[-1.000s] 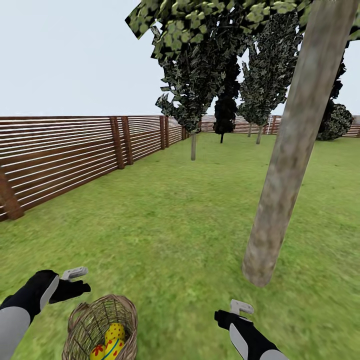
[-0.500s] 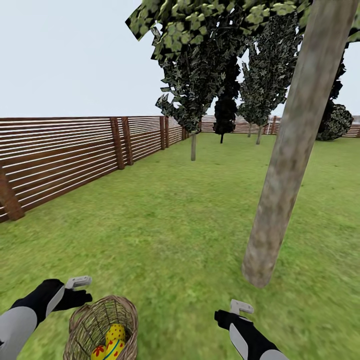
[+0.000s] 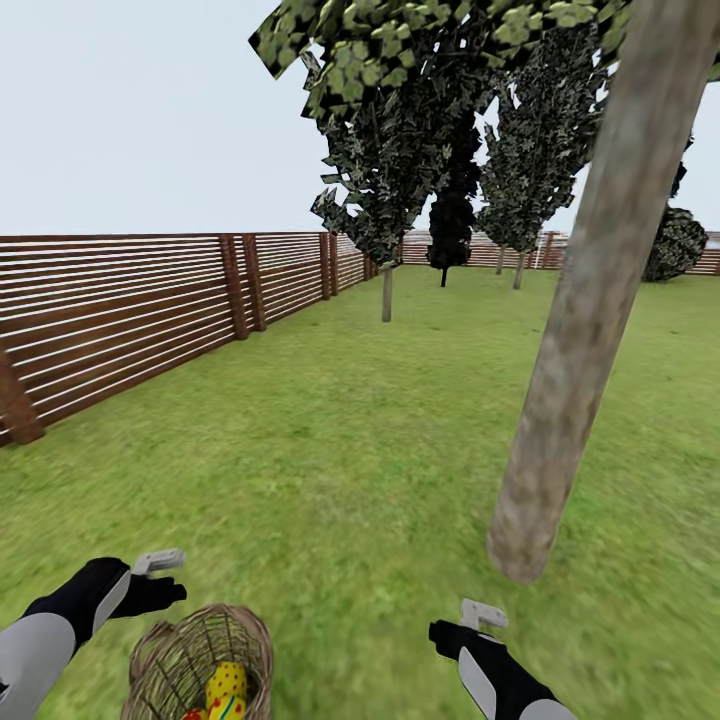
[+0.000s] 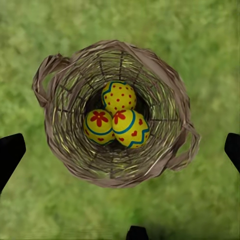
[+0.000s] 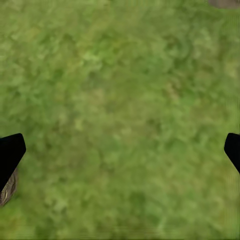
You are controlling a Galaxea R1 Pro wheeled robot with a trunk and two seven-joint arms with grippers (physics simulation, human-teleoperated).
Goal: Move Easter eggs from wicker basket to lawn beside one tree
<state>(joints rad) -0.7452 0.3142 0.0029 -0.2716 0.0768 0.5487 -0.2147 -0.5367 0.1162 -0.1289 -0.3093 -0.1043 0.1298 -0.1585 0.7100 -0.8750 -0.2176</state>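
Note:
The wicker basket (image 3: 195,660) sits on the lawn (image 3: 340,470) at the lower left of the head view. In the left wrist view I look straight down into the basket (image 4: 60,145) and see three Easter eggs touching at its bottom: a dotted one (image 4: 119,96), a flower one (image 4: 98,125) and a banded one (image 4: 130,128). My left gripper (image 4: 121,150) hangs open above them, its fingertips (image 4: 10,152) spread narrower than the basket. In the head view it (image 3: 168,596) hovers by the basket's far left rim. My right gripper (image 3: 440,635) is open over bare grass (image 5: 120,120). The leaning tree (image 3: 590,300) stands just beyond it.
A brown slat fence (image 3: 120,320) runs along the left and back of the lawn. Thin-trunked and dark trees (image 3: 400,180) stand far back. The trunk's base (image 3: 520,550) meets the grass ahead of my right gripper. Open grass lies between basket and trunk.
My left gripper came down a little toward the basket's rim a second ago. Since then the basket and the near trunk have shifted slightly downward, so the camera moved; the right arm looks unmoved.

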